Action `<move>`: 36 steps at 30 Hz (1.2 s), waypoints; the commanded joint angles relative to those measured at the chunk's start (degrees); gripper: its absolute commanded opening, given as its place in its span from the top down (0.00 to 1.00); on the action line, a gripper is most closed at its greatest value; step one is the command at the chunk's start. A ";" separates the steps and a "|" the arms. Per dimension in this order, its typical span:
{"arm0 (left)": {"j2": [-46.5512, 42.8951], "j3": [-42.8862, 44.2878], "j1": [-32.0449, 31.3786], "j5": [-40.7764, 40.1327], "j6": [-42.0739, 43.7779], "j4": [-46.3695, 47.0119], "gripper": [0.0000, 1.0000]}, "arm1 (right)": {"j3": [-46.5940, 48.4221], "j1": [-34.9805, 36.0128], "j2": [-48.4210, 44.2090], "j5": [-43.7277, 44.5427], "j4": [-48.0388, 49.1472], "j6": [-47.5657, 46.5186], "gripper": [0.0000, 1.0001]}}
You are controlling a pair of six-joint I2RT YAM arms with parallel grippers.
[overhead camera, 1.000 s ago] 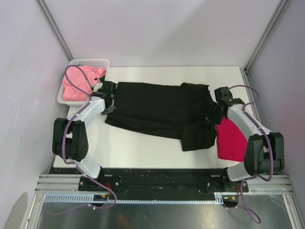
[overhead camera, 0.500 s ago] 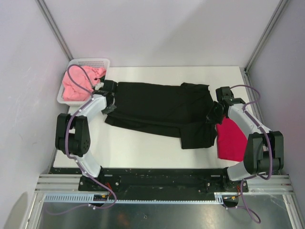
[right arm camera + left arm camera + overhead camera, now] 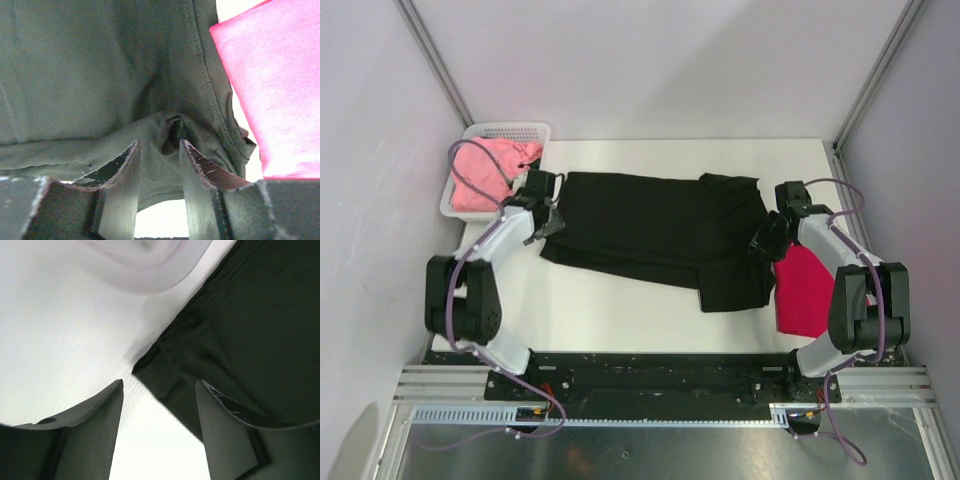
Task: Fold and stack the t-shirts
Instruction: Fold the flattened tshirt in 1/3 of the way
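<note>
— How does the black t-shirt (image 3: 660, 235) look?
— Spread rumpled across the middle of the worktop (image 3: 620, 310), its right end doubled over, touching the red t-shirt (image 3: 805, 290).
— And the claws?
— The left claw (image 3: 160, 385) is apart at the shirt's left corner. The right claw (image 3: 160, 142) is partly open over a fold at its right edge.
— Anything changed?
— The left elbow swung leftward; the shirt is unmoved.

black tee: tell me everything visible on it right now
The black t-shirt is soft matte knit with stitched hems, no print showing. It lies flat on the table, its right end layered and wrinkled. The left gripper, jaws open, is at its left corner. The right gripper sits on a bunched fold, jaws partly open. Its right edge meets the red t-shirt.
</note>
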 commanded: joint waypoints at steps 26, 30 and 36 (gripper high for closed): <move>2.62 -4.72 2.84 0.23 1.79 4.36 0.70 | 1.96 13.87 -3.09 1.57 2.72 1.49 0.58; 2.24 -5.21 3.01 -0.82 2.07 4.37 0.89 | 2.00 15.81 -1.53 1.53 3.55 1.64 0.58; -0.60 -7.82 3.02 -2.59 1.27 4.32 1.00 | 2.04 18.87 1.16 1.34 5.31 1.52 0.60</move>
